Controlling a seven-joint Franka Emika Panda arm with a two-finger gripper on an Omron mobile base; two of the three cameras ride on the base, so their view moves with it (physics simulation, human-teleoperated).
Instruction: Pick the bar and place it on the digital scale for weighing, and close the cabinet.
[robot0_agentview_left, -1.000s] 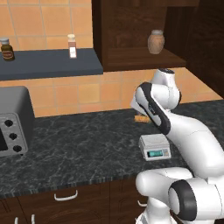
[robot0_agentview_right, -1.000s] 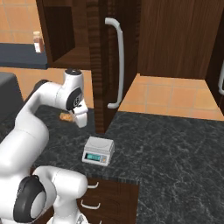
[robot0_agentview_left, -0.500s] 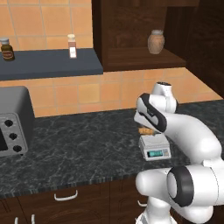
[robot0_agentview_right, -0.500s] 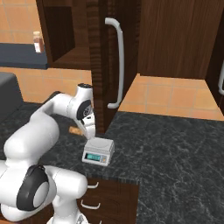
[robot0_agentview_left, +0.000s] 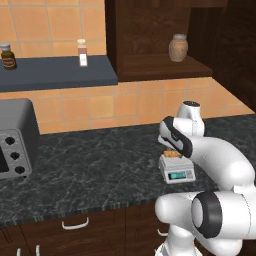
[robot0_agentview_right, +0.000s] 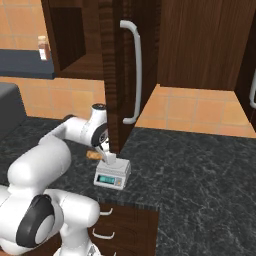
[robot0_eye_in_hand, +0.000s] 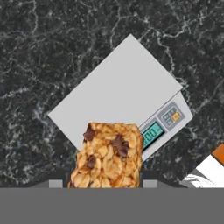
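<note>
Hand view looks straight down on the bar, pinched between the fingers of the gripper and hanging above the digital scale, so that letting go should drop it onto the grey platform rather than the dark counter. From the left base view the scale sits near the counter's front edge, with the bar just above its platform. The cabinet door stands swung out over the counter, so closing it is not yet done.
</note>
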